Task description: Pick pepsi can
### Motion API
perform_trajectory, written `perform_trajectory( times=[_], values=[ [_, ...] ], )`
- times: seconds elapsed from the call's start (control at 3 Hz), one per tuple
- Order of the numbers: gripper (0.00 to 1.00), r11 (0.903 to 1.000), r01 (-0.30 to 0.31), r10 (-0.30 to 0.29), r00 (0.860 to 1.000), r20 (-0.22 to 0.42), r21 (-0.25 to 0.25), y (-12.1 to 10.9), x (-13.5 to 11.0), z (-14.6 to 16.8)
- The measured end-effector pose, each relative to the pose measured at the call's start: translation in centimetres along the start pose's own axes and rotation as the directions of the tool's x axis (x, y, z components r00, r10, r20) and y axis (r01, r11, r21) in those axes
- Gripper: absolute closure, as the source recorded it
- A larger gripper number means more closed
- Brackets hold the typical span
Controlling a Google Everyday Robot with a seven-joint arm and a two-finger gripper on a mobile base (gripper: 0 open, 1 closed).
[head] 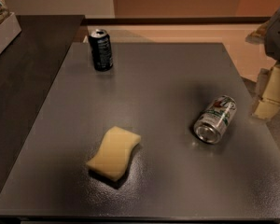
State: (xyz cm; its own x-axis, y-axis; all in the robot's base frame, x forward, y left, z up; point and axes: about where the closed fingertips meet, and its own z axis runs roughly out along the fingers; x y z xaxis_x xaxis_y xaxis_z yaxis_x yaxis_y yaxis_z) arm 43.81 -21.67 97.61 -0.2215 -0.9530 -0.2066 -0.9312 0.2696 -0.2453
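Observation:
The pepsi can (101, 49) is a dark navy-black can with a silver top. It stands upright near the far left corner of the grey table (154, 78). My gripper (272, 91) shows as pale cream parts under a grey arm at the right edge of the view. It is beyond the table's right side, far from the pepsi can, and nothing is seen in it.
A silver can with a green and red label (215, 119) lies on its side at the right of the table. A yellow sponge (114, 152) lies front centre. A dark counter (28, 64) adjoins on the left, with a white box (1, 29) at its far corner.

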Motion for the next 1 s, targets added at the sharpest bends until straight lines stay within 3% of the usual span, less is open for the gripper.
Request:
perform_trajectory(
  times=[0.33, 1.0],
  values=[
    [0.00, 0.9999, -0.012, 0.012, 1.000, 0.009, 0.011, -0.1, -0.4, -0.2],
    [0.00, 0.9985, -0.031, 0.025, 0.993, 0.113, 0.046, -2.1, -5.2, 1.3]
  ],
)
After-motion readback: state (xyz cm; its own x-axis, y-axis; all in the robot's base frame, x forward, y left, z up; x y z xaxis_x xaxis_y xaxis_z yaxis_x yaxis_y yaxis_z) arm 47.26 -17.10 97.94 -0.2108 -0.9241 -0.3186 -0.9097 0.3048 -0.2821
